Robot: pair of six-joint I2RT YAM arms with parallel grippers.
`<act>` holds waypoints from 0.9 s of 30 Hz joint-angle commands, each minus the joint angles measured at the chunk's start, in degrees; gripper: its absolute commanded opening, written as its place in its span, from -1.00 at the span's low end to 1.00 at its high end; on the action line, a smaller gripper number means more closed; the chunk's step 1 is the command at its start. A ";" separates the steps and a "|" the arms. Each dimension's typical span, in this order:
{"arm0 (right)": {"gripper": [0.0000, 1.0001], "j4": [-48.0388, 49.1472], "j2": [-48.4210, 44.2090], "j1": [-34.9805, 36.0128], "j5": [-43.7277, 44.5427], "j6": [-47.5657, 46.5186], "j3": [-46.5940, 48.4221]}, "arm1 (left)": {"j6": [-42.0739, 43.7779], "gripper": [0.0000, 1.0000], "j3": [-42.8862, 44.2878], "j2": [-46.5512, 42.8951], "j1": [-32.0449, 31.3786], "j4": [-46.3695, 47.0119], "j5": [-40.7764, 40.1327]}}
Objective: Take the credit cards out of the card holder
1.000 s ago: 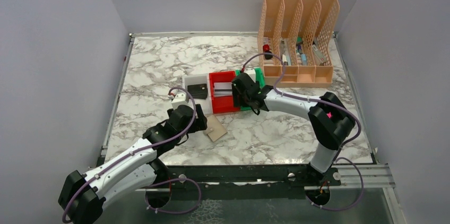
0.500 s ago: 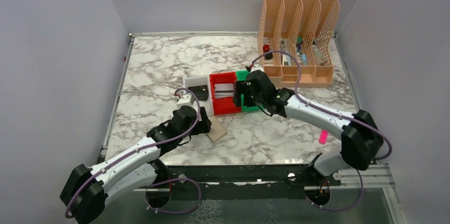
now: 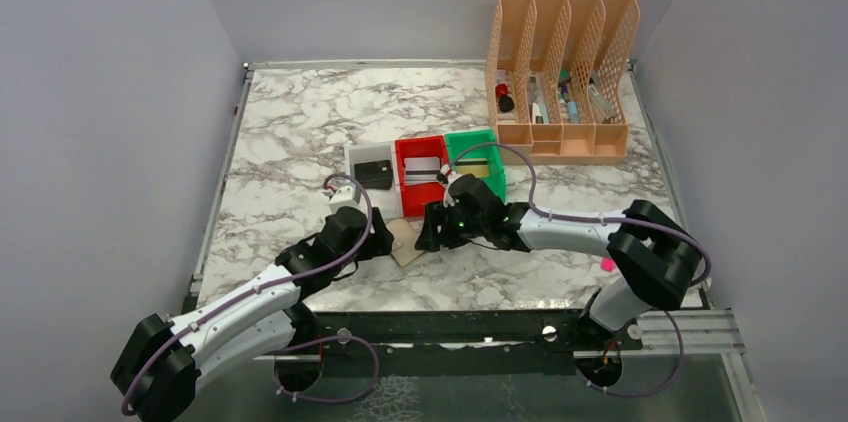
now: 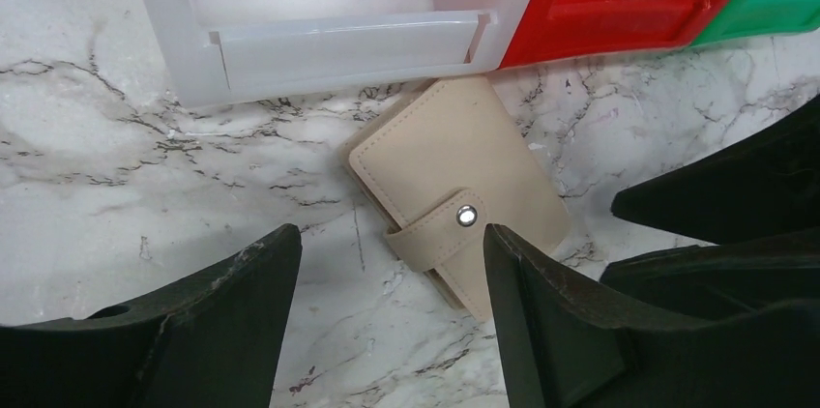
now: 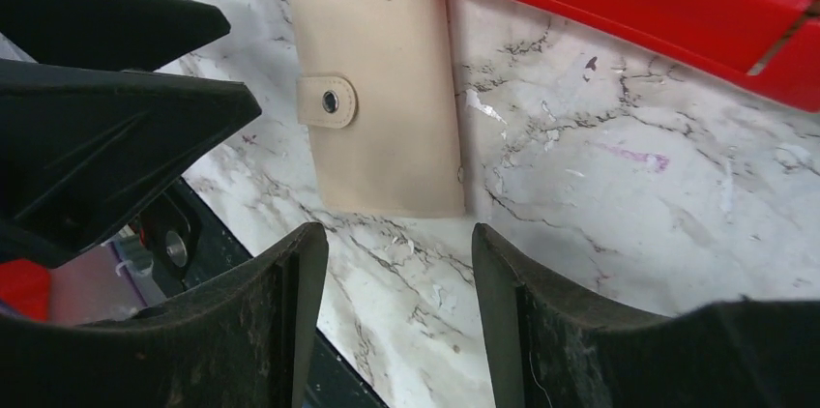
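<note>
Card holder (image 4: 454,171) lies flat, snapped shut — long axis diagonal.

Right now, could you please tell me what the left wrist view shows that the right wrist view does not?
Only the left wrist view shows the inside of the white tray and a corner of the green tray. Only the right wrist view shows a dark frame past the marble table's edge. Both show the card holder lying closed and snapped on the table beside the red tray; no credit cards are visible in either.

Matt, perhaps faux-leather card holder (image 4: 447,164)
</note>
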 commanded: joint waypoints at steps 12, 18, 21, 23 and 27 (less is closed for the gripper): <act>-0.03 1.32 12.15 3.01 0.61 -1.31 4.83 | -0.03 0.23 -3.06 4.73 -0.14 9.88 8.98; -0.59 3.62 6.93 3.76 2.37 2.34 -1.56 | -0.14 0.16 -3.76 7.12 -0.15 11.01 12.38; -0.62 5.48 3.00 4.00 0.87 4.55 -6.01 | -0.20 0.18 -3.77 7.16 -0.15 10.84 13.56; -0.63 5.61 0.21 4.61 0.89 5.92 -8.67 | -0.11 0.26 -3.39 6.80 -0.15 10.06 14.21; -0.63 5.24 -5.48 5.80 2.82 9.66 -14.94 | -0.34 0.37 -3.36 5.02 -0.14 8.03 15.62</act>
